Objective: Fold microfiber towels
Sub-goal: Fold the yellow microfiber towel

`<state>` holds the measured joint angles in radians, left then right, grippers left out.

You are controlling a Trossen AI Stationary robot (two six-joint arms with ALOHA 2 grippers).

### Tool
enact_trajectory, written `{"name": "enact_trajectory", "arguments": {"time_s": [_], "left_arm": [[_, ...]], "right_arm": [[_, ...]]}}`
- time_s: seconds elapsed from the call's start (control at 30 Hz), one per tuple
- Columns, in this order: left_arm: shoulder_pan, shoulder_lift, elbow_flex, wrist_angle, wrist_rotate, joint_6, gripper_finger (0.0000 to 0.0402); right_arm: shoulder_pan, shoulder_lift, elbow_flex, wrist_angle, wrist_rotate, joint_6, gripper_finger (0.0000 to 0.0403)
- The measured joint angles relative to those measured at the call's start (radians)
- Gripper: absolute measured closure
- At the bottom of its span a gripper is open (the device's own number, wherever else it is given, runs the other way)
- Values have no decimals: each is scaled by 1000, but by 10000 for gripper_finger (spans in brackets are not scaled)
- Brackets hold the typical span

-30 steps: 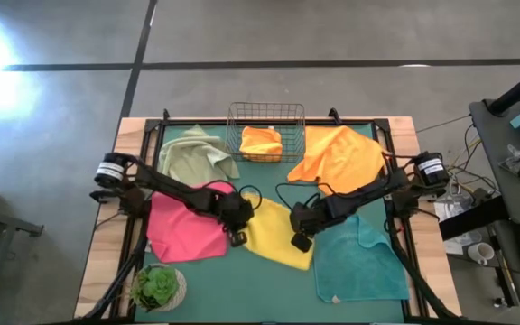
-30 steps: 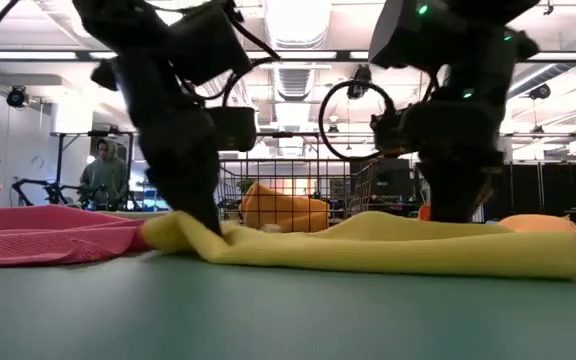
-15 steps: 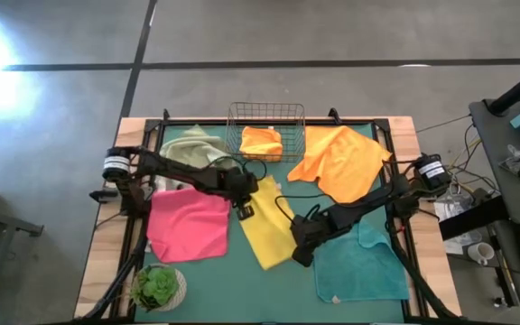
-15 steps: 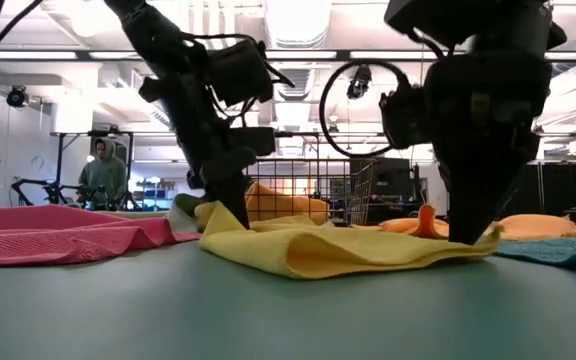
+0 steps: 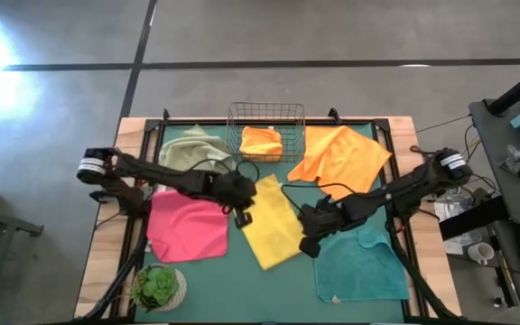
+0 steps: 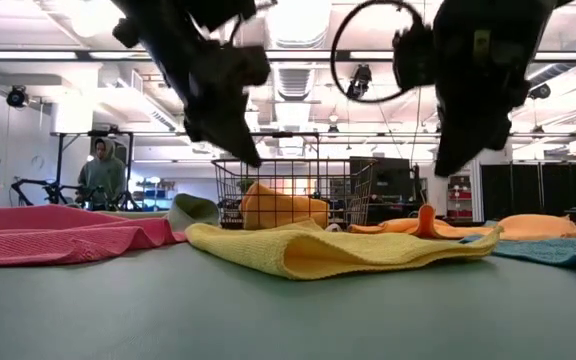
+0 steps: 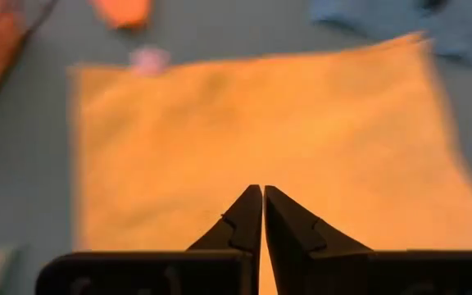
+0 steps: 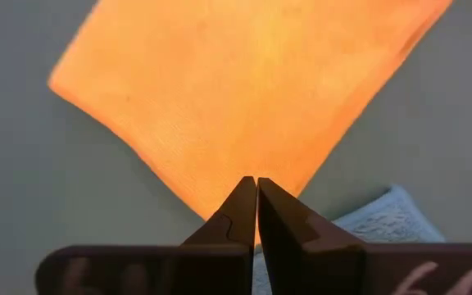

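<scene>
The folded yellow towel (image 5: pixel 272 228) lay at frame centre, long axis running upper left to lower right. The left hand (image 5: pixel 242 214) and right hand (image 5: pixel 310 246) flanked it, both pressed together, empty.

A dark-green table mat (image 5: pixel 287 284) covers the work surface, bordered by a light wooden table edge (image 5: pixel 97 271). A wire basket (image 5: pixel 265 119) stands at the far middle of the mat; in the low view its mesh (image 6: pixel 353 195) rises upright behind the foreground. A small potted plant (image 5: pixel 158 288) with green leaves sits at the near left corner of the mat. The table stands on a grey concrete floor (image 5: pixel 269 32) crossed by dark seams. A desk with cables and equipment (image 5: pixel 517 162) occupies the right margin. In the room behind, a person (image 6: pixel 98 172) stands at the left, under bright ceiling lights (image 6: pixel 298 20)
</scene>
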<state>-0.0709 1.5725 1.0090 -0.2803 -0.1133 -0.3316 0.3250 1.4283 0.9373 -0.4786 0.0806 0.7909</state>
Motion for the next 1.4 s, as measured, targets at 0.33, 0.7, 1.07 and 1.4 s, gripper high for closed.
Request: {"name": "enact_trajectory", "arguments": {"time_s": [0.33,0.7,1.07,1.4], "left_arm": [[-211,108,8,168,3,-6,400],[-290,260,32,224,10,-83,400],[-291,295,42,122,82,-119,400],[-296,191,37,-212,163,-111,400]], "right_arm": [[-1,-96,-5,-21,21,-59,394],[-3,-99,-6,-51,24,-96,394],[-2,-90,-6,-63,17,-96,394],[-2,-90,-8,-63,17,-96,394]]}}
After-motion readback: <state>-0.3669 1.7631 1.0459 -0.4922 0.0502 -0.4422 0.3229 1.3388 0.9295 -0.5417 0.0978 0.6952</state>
